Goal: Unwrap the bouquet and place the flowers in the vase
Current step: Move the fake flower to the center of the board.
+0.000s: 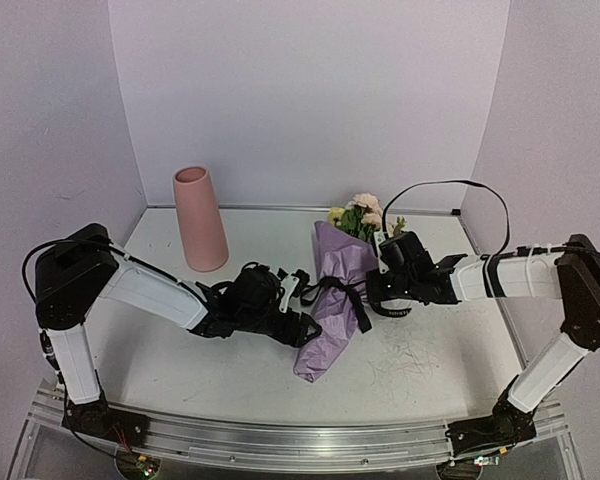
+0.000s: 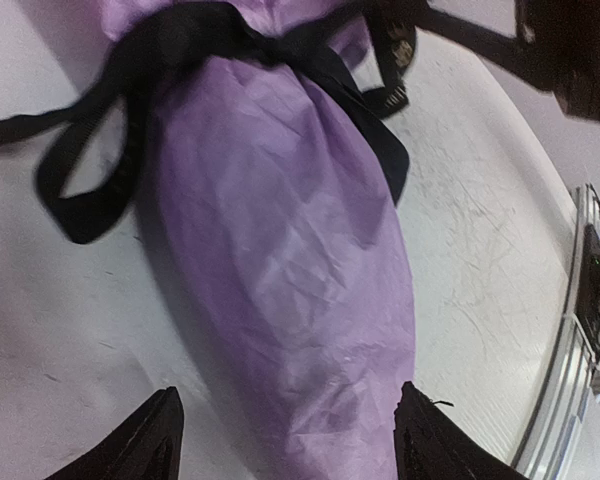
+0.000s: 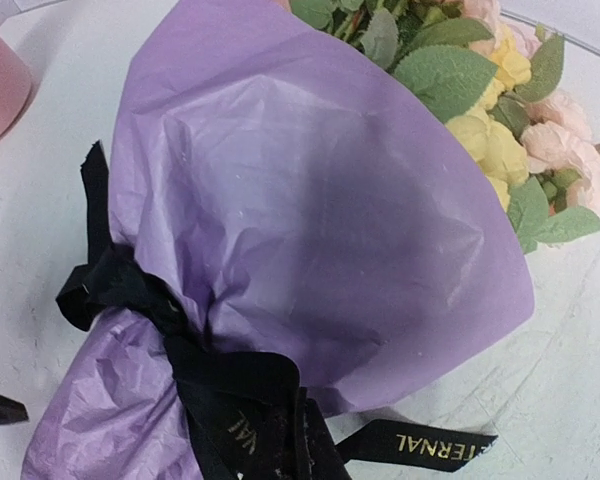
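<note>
Tied bouquet (image 1: 332,300) — lilac cone, black ribbon (image 3: 230,400).
Flowers (image 1: 363,212) at twelve o'clock; left gripper (image 2: 292,442) spread astride the cone, right gripper (image 1: 375,287) closed.

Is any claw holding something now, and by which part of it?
Left claw stands open astride the narrow end of the crinkled lilac paper cone bouquet, not gripping. Right claw is shut by the black ribbon; a pinch cannot be told.
</note>
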You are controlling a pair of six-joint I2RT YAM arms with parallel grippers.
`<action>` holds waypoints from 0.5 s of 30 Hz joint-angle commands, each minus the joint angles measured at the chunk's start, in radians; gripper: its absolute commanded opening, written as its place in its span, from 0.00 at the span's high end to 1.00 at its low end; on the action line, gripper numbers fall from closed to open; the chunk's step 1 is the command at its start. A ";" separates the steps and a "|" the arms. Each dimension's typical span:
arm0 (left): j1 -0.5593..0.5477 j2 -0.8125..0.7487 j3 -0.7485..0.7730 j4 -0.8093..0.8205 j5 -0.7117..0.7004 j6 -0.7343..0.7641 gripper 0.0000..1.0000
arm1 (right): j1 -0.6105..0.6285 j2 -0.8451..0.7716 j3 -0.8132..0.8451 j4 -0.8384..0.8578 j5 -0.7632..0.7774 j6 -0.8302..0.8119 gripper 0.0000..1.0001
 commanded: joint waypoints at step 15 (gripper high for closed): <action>0.193 0.018 0.216 -0.179 -0.272 -0.153 0.30 | -0.005 -0.084 -0.061 -0.045 0.055 0.023 1.00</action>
